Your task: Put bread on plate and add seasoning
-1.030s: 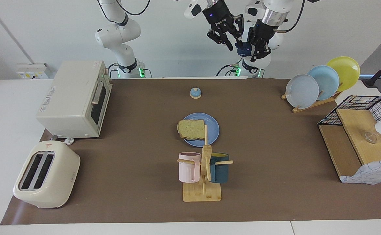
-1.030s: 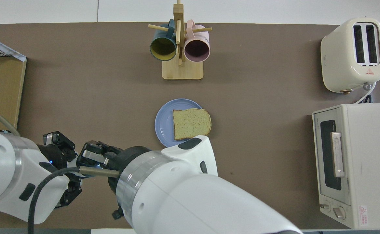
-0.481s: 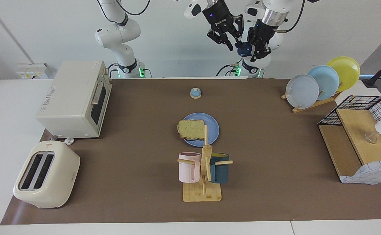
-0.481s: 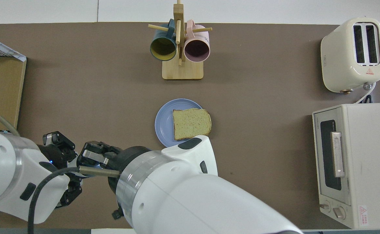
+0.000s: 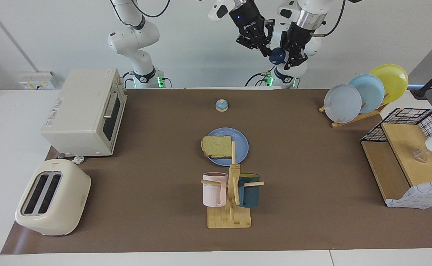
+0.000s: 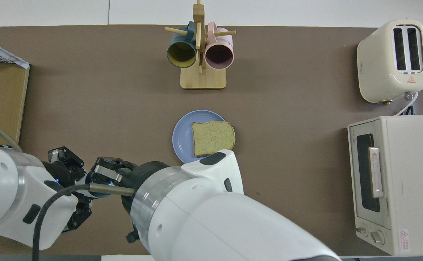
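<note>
Both arms raised high above the robots' edge of the bench (image 5: pixel 312 166), grippers meeting in the air. Left gripper (image 5: pixel 284 55) clenched on the seasoning (image 5: pixel 276 56), a small bottle of which mostly the dark navy cap shows, bottle body hidden between the fingers and against the arm. Right gripper (image 5: pixel 266 50) reaches across from the right arm's side, fingertips at the navy cap; they look drawn together at it, but whether they actually pinch the cap cannot be told. In the overhead view the two grippers sit side by side under the arm bodies, left gripper (image 6: pixel 65 170) and right gripper (image 6: pixel 104 174), bottle barely visible there. Bread (image 5: pixel 216 146), one square slice with brown crust, lies on the blue plate (image 5: pixel 240 146), overhanging the plate's rim on the side toward the right arm's end. Plate sits mid-bench, just nearer the robots than the wooden mug rack (image 5: pixel 230 207), which carries a pink mug (image 5: pixel 213 189) and a dark teal mug (image 5: pixel 250 190). Small blue-domed bell (image 5: pixel 221 105) is nearer the robots than the plate, well apart from it. Toaster oven (image 5: pixel 86 111) and cream toaster (image 5: pixel 51 197) stand at the right arm's end. Plate rack (image 5: pixel 353 116) with pale blue-grey, light blue and yellow plates and a wire basket with wooden shelf (image 5: pixel 408 151) stand at the left arm's end.
</note>
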Controlling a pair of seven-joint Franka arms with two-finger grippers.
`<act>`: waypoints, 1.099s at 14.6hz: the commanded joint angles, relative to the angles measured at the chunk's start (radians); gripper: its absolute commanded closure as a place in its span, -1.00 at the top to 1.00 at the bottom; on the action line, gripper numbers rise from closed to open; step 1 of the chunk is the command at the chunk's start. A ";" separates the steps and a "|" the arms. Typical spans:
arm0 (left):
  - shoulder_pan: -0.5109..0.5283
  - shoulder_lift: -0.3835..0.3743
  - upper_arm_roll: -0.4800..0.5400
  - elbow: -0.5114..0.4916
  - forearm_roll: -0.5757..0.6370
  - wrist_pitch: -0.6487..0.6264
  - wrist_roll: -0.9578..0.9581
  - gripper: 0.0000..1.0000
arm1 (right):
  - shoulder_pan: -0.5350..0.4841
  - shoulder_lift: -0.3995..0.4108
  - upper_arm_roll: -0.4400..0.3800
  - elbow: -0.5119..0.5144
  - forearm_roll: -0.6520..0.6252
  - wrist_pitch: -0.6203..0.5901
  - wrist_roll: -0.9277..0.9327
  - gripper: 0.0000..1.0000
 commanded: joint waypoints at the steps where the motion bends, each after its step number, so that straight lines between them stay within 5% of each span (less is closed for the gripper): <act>1: -0.008 -0.010 0.000 -0.004 0.014 0.010 -0.018 -0.42 | -0.014 0.000 0.008 0.000 -0.001 0.011 -0.004 -1.00; 6: -0.008 -0.010 -0.001 -0.006 0.014 0.011 -0.035 -0.42 | -0.025 0.005 0.005 0.000 0.005 0.044 0.082 -1.00; 16: -0.008 -0.010 -0.005 -0.006 0.014 0.008 -0.036 -0.42 | -0.028 -0.022 -0.001 -0.043 -0.084 0.021 -0.212 -1.00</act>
